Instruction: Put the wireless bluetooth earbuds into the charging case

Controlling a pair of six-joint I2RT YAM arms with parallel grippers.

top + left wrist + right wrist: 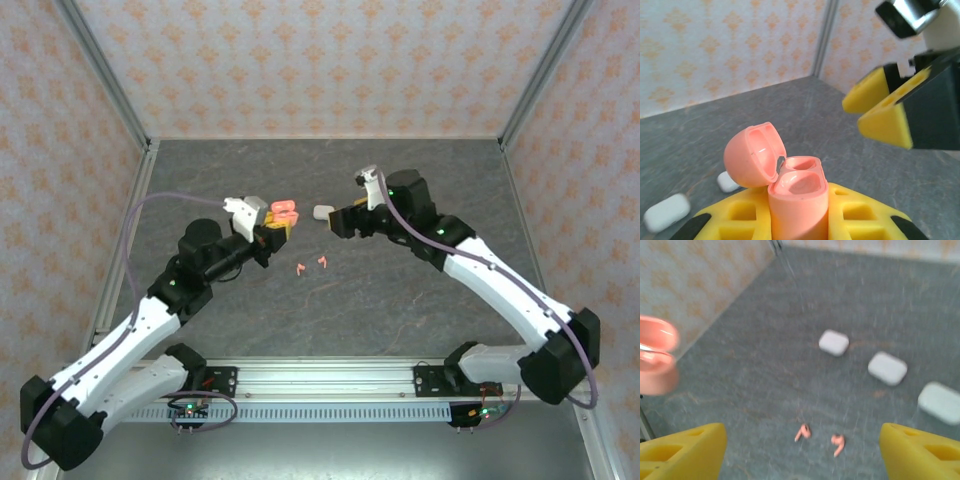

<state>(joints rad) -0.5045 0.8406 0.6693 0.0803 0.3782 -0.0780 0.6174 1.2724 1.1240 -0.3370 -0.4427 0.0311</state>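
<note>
Yellow fingertips [730, 220] of the left claw [797, 222] sit right up at the left wrist lens, pressed in on the salmon-pink charging case [796, 202] and pinching it upright; its lid [752, 155] is hinged back, and both wells look empty, so nothing is home yet.

Over to the right claw [340, 222]; it hovers above the counter [420, 300] with its jaws spread wide and nothing between them. The right wrist view looks at a slant between them at the two pink earbuds [802, 432] [838, 444], lying near each other on the grey surface and well apart from the case; three white cases [834, 342] [887, 368] [941, 402] sit further back, closed as far as the blur lets me tell.

So the step in hand, as I read it, is the pick; the right claw needs one bud, and only one. Doing it well means:

- choosing the bud on the left of that view and centring the jaws on it, so the other bud is not swept along;
- turning the wrist so the pads close across the stem rather than along it; these things are tiny and likely to skate or flip on a hard counter;
- coming down low enough to catch the body, closing gently, then lifting straight up.

Meanwhile the left claw's job is to hold the case steady, mouth up; a tilted case would make the drop into the well fiddly. Which well suits which bud I cannot tell from here.
</note>
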